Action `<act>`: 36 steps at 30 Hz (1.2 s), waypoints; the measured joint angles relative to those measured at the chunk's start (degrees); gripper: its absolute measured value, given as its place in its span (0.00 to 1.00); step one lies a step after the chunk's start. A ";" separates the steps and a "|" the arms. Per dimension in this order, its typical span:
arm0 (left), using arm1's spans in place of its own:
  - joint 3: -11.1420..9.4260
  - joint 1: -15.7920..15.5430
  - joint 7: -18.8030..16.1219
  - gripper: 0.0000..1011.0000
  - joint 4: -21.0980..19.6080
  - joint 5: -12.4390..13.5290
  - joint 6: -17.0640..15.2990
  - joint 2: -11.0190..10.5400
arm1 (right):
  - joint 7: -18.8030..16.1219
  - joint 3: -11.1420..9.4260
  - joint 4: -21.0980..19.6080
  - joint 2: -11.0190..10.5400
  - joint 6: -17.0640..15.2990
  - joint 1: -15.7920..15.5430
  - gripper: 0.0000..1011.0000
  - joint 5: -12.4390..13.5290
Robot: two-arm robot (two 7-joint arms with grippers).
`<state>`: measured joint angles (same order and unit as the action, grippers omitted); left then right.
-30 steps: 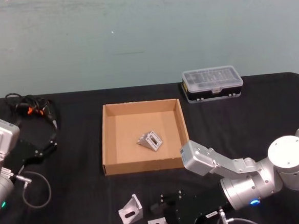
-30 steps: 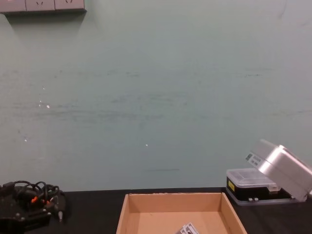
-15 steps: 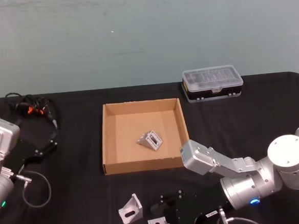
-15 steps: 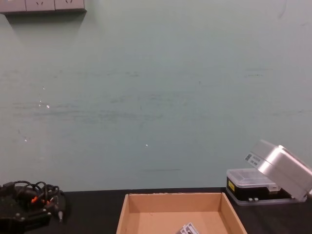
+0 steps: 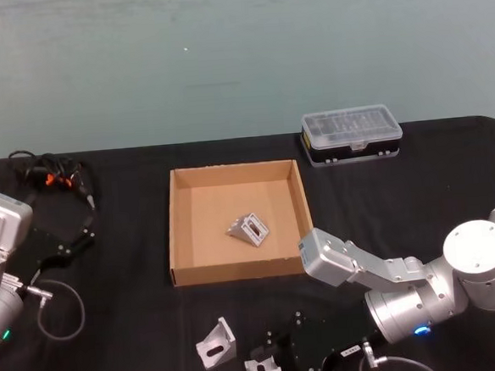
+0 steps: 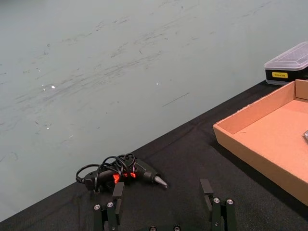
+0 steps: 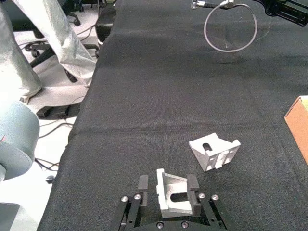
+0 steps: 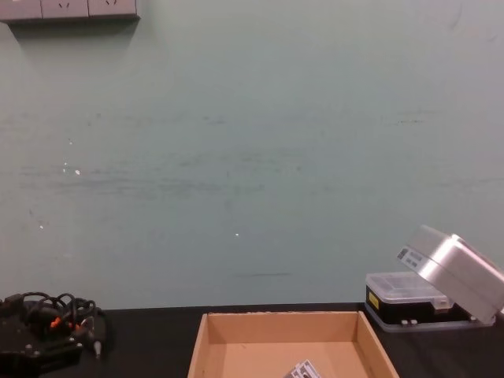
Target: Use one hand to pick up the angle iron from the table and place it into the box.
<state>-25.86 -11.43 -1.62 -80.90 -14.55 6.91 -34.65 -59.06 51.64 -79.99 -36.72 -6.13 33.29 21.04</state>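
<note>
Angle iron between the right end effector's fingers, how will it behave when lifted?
Probably rigid: the angle iron looks like solid metal, so it shouldn't flex. Likely heavy for its size. Its smooth sloped faces may slip or twist in the right end effector; lying flat on the table, it shouldn't roll.

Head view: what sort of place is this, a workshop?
Likely a robot test lab: a black table against a plain wall, with a box, loose angle irons and a parts case set out; the right tool straddles one.
</note>
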 joint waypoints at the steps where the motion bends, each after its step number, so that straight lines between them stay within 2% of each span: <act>1: 0.00 0.00 0.00 0.99 0.00 0.00 0.00 0.00 | 0.00 0.00 0.00 0.00 0.01 0.00 0.51 0.00; 9: 0.00 -0.01 0.00 0.99 0.00 0.00 0.00 0.00 | 0.02 -0.02 -0.02 0.00 0.06 -0.03 0.23 0.00; 14: 0.00 0.00 0.00 0.99 0.00 0.00 0.00 0.00 | 0.04 -0.02 -0.03 0.00 0.06 -0.03 0.09 0.00; 26: 0.00 0.00 0.00 0.99 0.00 0.00 0.00 0.00 | 0.31 -0.07 -0.07 -0.04 0.13 -0.12 0.08 0.06; 36: 0.00 0.00 0.00 0.99 0.00 0.00 0.00 0.00 | 1.88 -1.80 -1.32 -0.70 1.72 -1.60 0.08 2.09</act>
<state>-25.86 -11.43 -1.62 -80.90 -14.55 6.91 -34.64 -57.19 49.84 -81.31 -37.42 -4.42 31.69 23.12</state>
